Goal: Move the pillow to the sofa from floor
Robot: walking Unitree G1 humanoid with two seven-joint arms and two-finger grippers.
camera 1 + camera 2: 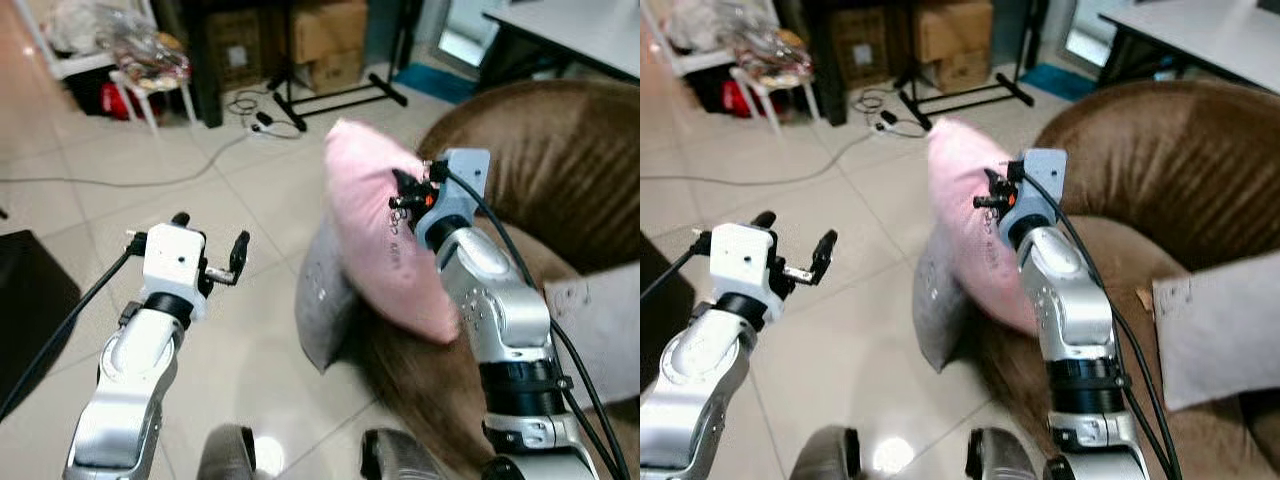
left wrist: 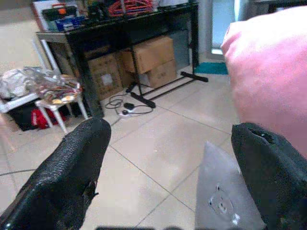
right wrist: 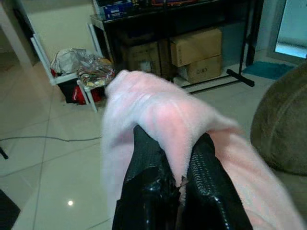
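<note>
Right gripper (image 3: 180, 177) pinching pillow (image 1: 375, 225) | pink, fuzzy, upright, above sofa (image 1: 560, 170) | left gripper (image 1: 210, 245) apart

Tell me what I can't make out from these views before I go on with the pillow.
- Pink pillow: its far face is turned away in the head views, and its lower corner merges with the blurred sofa.
- Right gripper, shut on the pillow: its fingertips are buried in the fabric in the right wrist view.
- Grey pillow: the pink pillow covers its right side in the head views.
- Left gripper, open: nothing hidden.
</note>
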